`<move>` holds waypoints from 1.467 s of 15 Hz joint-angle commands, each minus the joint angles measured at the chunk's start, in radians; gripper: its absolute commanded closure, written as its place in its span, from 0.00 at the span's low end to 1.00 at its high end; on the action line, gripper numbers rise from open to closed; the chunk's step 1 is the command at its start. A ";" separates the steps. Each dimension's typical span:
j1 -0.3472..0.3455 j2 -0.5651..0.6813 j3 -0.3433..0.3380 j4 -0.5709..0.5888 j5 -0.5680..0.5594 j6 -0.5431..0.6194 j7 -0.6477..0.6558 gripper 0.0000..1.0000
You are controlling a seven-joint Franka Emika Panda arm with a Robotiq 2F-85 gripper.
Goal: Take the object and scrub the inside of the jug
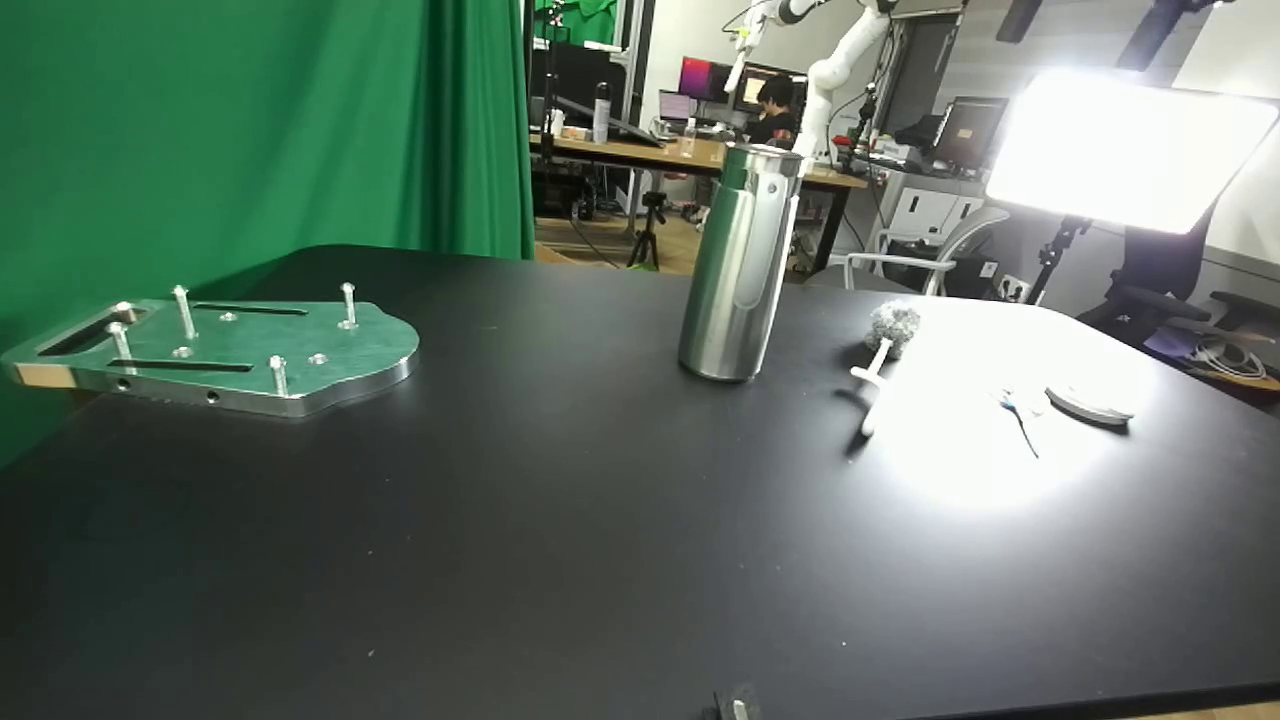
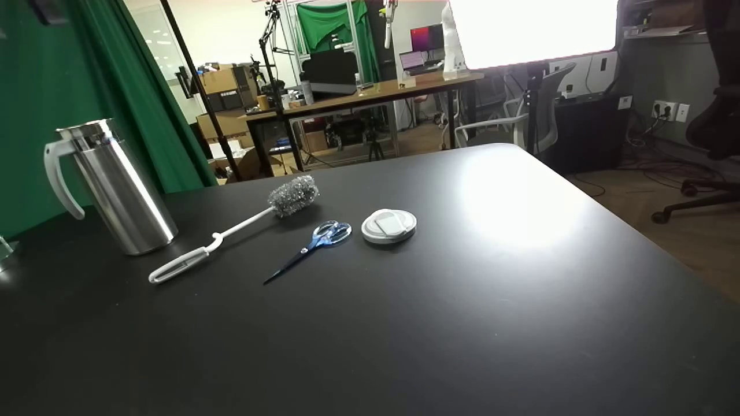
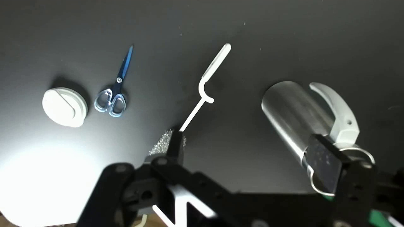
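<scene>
Black table (image 2: 462, 335): in an exterior view its far corner shows at 2 o'clock, one edge running from there to between 3 and 4 o'clock. Curtain (image 1: 270, 130): green, at 10 o'clock in an exterior view, alongside the table. Lamp (image 1: 1130, 150): lit, at 2 o'clock, its glare on the table. Plate (image 1: 260, 335): at 9 o'clock, metal, lying flat, its outer end crossing the table edge; a broad stretch of table separates it from the jug (image 2: 124, 193). Jug: steel, upright, handle toward 9 o'clock in an exterior view. Gripper (image 3: 249, 154): fingers (image 3: 323, 162) well apart, table showing between; in the wrist view the 4 o'clock finger overlaps the jug's rim, the 7 o'clock finger the head of the brush (image 3: 208, 73). Brush: on the table in both exterior views; in the wrist view its handle points to 1 o'clock, a strip of table dividing it from the jug at 3 o'clock. Lid (image 3: 64, 107): white, at 9 o'clock, near the scissors (image 3: 118, 81). Scissors: blue, between lid and brush, touching neither.
</scene>
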 commanded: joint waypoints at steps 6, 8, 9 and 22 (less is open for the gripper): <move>-0.052 0.390 0.020 0.004 -0.011 0.328 0.229 0.00; -0.049 0.450 0.014 -0.015 -0.015 0.405 0.263 0.00; -0.045 0.475 0.011 -0.030 -0.021 0.457 0.287 0.00; 0.108 0.792 -0.110 -0.072 0.049 0.812 0.484 0.00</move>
